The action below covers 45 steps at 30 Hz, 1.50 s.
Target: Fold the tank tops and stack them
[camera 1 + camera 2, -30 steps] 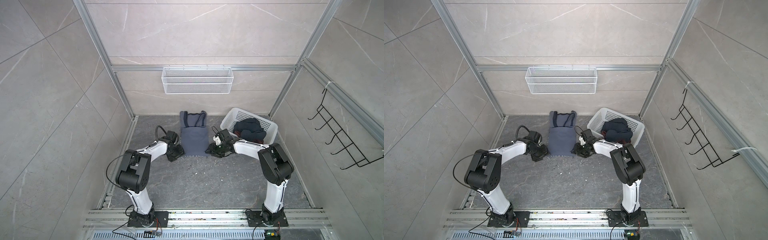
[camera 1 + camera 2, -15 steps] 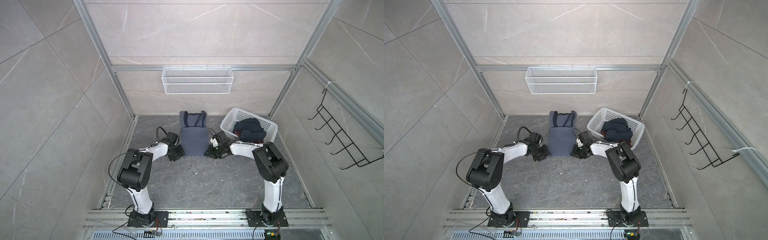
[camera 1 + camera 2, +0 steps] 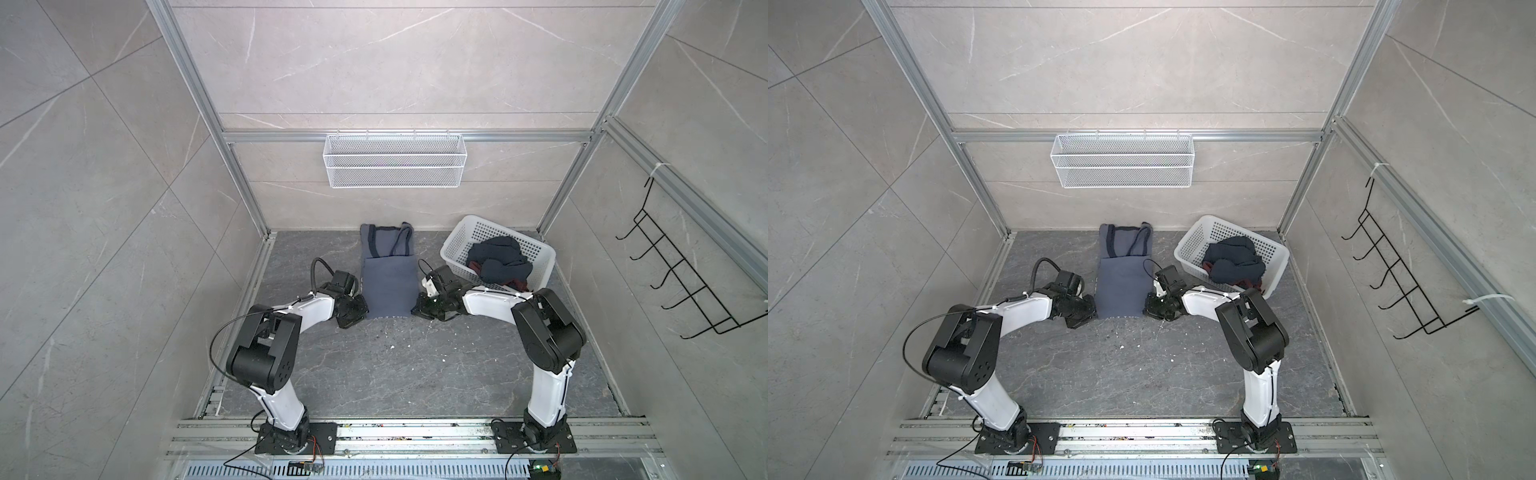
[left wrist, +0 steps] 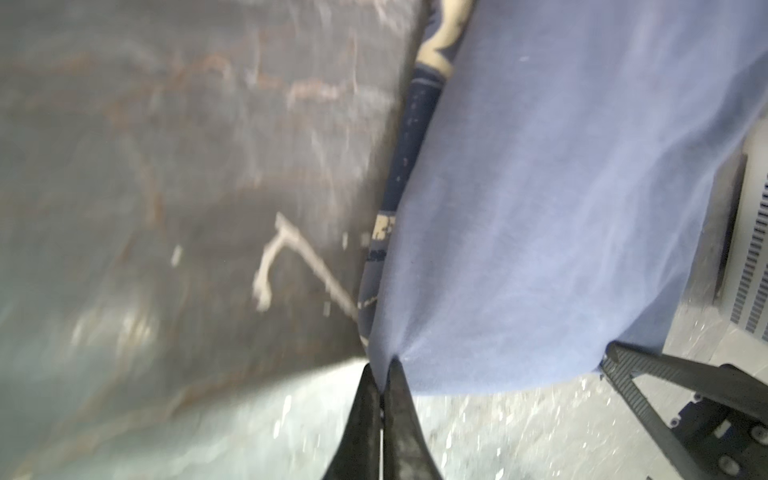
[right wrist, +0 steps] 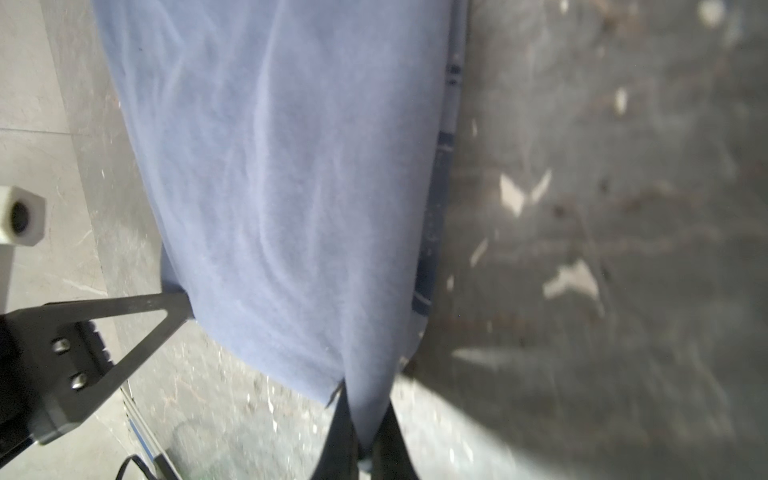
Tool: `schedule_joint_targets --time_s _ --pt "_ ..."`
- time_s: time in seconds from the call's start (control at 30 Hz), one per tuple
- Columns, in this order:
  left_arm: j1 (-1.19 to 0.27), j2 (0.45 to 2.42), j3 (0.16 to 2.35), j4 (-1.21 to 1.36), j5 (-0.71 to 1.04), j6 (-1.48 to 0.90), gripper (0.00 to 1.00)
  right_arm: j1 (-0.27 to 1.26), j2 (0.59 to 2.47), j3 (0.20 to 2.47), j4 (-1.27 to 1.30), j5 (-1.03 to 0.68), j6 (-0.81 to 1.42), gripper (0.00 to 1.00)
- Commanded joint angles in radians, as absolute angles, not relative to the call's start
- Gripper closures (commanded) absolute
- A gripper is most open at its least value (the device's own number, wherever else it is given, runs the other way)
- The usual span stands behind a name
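Left hand point(image 3: 365, 316) is clamped on the near-left corner of the slate-blue tank top point(image 3: 388, 291). The left wrist view shows its fingers point(image 4: 399, 399) pinched together with cloth puckering into them. Right hand point(image 3: 417, 312) is closed on the near-right corner, and the right wrist view shows fabric drawn down between its fingers point(image 5: 340, 428). In a top view the two sit at about 7 and 5 o'clock of the garment, low against the worktop point(image 3: 395, 374).

The top lies flat on the far half of the worktop. Its long axis runs 12 to 6: the straps point(image 3: 388, 241) and neckline point to 12, and a doubled-over panel with a straight edge faces 6. A darker printed layer peeks out along the side edge in the left wrist view. The dark navy tank top point(image 3: 496, 262) lies bunched and unfolded in the white basket point(image 3: 453, 245), at about 2 o'clock of the blue one.

The step looks like a lengthwise fold that carries the 6 o'clock edge up to 12, over the straps. To do it well, I would lift both corners together at equal height and keep the edge taut between them without stretching it. I would travel straight along the long axis so the sides stay in line, and check that the lower layer is not dragged along before setting the edge down square.
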<state>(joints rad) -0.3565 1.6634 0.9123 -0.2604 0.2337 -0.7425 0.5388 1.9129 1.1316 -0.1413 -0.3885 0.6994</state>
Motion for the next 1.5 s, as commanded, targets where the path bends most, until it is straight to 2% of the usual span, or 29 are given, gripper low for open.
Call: schedule_joint_targets --time_s 0.0,0.33,0.5,0.6,0.83,1.0,1.17,1.47 --pt "-0.373 1.532 0.861 -0.270 0.174 -0.779 1.00 0.551 1.827 1.073 -0.172 -0.354 0.677 1.00" --pt "-0.562 1.108 0.707 -0.499 -0.024 -0.978 1.00 0.649 1.531 0.899 -0.260 -0.313 0.721 1.00" --pt "-0.661 0.939 0.757 -0.628 -0.099 -1.077 1.00 0.691 1.388 0.903 -0.357 -0.301 0.750 1.00" --pt "-0.686 0.910 0.856 -0.693 -0.150 -1.081 1.00 0.693 1.333 0.965 -0.412 -0.273 0.745 1.00" --pt "-0.682 1.022 1.085 -0.691 -0.215 -0.993 1.00 0.693 1.377 1.180 -0.475 -0.212 0.695 1.00" --pt "-0.632 1.167 1.228 -0.663 -0.258 -0.922 1.00 0.668 1.497 1.351 -0.488 -0.166 0.637 1.00" --pt "-0.562 1.321 1.339 -0.644 -0.256 -0.877 1.00 0.600 1.648 1.473 -0.461 -0.220 0.616 1.00" --pt "-0.434 1.503 1.373 -0.575 -0.176 -0.890 1.00 0.547 1.895 1.651 -0.455 -0.273 0.602 1.00"
